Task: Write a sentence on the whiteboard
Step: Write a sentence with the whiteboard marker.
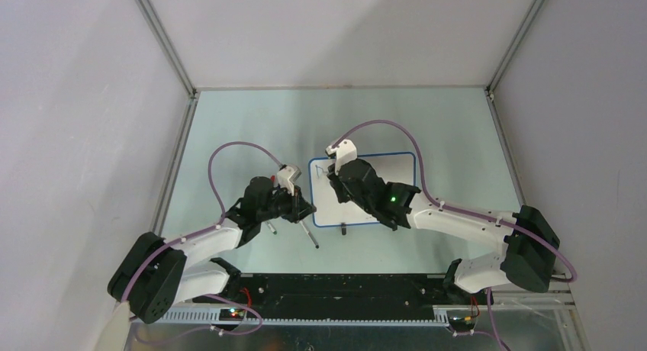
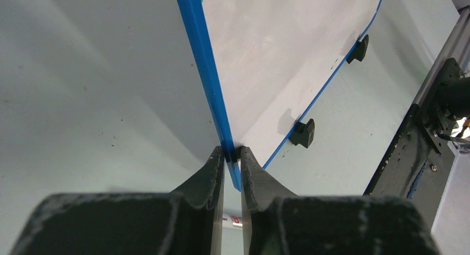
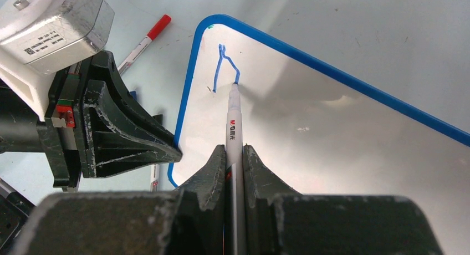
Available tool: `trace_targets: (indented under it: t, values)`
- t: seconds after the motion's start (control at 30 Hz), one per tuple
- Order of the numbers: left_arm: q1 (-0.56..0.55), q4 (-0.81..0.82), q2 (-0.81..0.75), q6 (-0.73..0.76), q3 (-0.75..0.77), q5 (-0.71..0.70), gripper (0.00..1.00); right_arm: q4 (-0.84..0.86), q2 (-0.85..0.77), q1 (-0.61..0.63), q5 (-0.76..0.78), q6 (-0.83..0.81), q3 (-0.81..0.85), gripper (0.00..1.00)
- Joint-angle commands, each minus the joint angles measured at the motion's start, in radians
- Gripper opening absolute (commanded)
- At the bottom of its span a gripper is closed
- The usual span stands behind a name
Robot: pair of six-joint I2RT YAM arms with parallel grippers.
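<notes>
The whiteboard (image 1: 381, 179) stands at a slant on the table, glossy white with a thin blue rim. My left gripper (image 1: 307, 208) is shut on its left rim (image 2: 206, 72), with the jaws pinching the blue edge at their tips (image 2: 233, 153). My right gripper (image 3: 235, 153) is shut on a white marker (image 3: 233, 119). The marker's tip touches the board near its far left corner. A short blue stroke (image 3: 224, 64), bent like part of a letter, ends at the tip. No words of the sentence show. In the top view the right gripper (image 1: 334, 173) hovers over that corner.
A red-capped marker (image 3: 145, 39) lies on the table left of the board. Two more pens (image 1: 309, 235) lie near the left gripper. Two black clip feet (image 2: 304, 133) sit on the board's near edge. Enclosure walls surround the table.
</notes>
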Motion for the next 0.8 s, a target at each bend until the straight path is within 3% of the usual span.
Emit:
trace_targets:
  t: [0.0,0.77]
  values:
    - [-0.005,-0.002,-0.026,0.037,0.033,-0.017,0.16,-0.01,-0.009,0.007,0.011,-0.022,0.019,0.0]
    - [-0.008,0.002,-0.023,0.037,0.032,-0.015,0.16,0.02,0.033,0.014,-0.05,-0.027,0.019,0.0]
